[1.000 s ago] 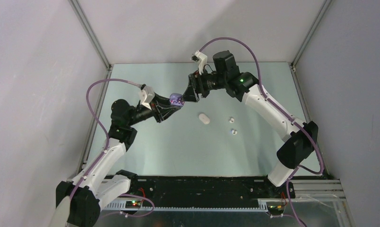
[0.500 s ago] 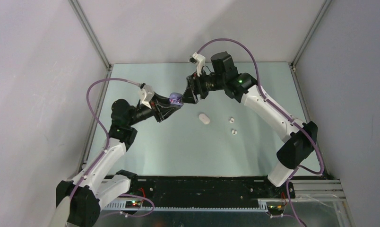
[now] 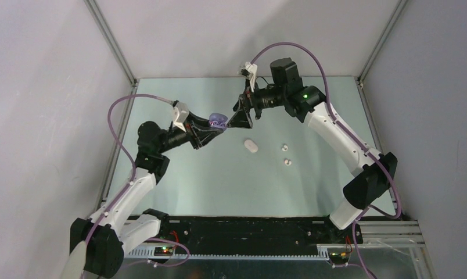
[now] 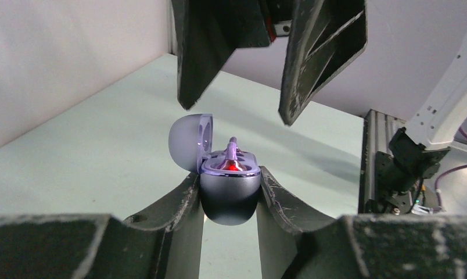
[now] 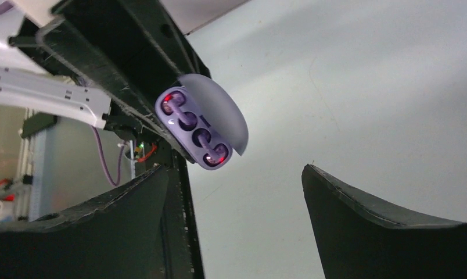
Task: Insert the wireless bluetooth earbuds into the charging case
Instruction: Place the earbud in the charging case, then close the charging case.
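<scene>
The charging case [image 4: 230,197], a lilac shell with its lid hinged open, is clamped across its narrow width by the left gripper [image 4: 230,204] and is held above the table [image 3: 219,180], left of the middle. In the right wrist view 2 red lights are seen at the ends of its row of wells. That row, the case's long axis, is laid diagonally there, from upper left to lower right. The open face is turned toward the right gripper [image 5: 234,174], whose jaws are spread wide with nothing between them. Its tips are poised near the case and apart from it.

The wireless bluetooth earbuds [image 3: 284,147] are taken to be the 2 lilac pieces sitting in the wells of the held case. 2 tiny white pieces are lying on the table, close together and well apart from the case. From the right gripper the white pieces lie toward the near right and down at table level. A white pill-shaped object [image 3: 251,145] is set between them and the case, and what it is cannot be told.

The right arm is the only free one, and no pick-up is left for it to do. Its claw need not be turned away from the case or lowered to the table
</scene>
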Motion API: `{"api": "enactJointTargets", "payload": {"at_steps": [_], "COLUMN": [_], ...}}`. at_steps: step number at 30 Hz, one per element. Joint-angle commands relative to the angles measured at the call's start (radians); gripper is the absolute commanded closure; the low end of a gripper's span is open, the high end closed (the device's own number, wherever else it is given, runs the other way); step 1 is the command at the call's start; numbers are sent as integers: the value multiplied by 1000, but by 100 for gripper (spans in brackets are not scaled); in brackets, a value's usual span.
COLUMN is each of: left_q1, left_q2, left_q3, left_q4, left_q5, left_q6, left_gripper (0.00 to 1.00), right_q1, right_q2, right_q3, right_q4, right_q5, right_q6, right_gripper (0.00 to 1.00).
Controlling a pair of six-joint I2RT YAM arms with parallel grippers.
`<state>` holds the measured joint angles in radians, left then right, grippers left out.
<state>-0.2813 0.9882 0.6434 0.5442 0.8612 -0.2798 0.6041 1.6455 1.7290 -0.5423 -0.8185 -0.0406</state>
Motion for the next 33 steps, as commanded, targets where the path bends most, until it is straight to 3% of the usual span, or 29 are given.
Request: {"api": "enactJointTargets", "payload": {"at_steps": [1,4,7,17,23,29,33], "left_q1": [2,3,4,7,28,38,40], "left_q2": [18,33,40,83,119,153,168], "left_q3": [58,78,93,123,156,170,141], "left_q4": [34,24,2,3,-58,-122,-183], "left_q5": [48,64,75,9,-131,-165,-188], "left_q6": [-25,-21,-10,-70,-145,-166,-145], "left_gripper": [100,100,100,100,100,100,100], "right_q1": [7,35,61,118,168,160,96], "right_q2": [-26,0,35,48,-50,-121,-157], "right_q3": [53,92,117,95,-16,-126,-182], "right_q4": [-33,-102,-145,-60,4,73,101], "right_q5": [-155,-143,-120,-37,206,388,390], "right_q6": [-271,-447,-509,-498,-516,-450,-387], "right_gripper": [6,6,6,9,6,2,1]}}
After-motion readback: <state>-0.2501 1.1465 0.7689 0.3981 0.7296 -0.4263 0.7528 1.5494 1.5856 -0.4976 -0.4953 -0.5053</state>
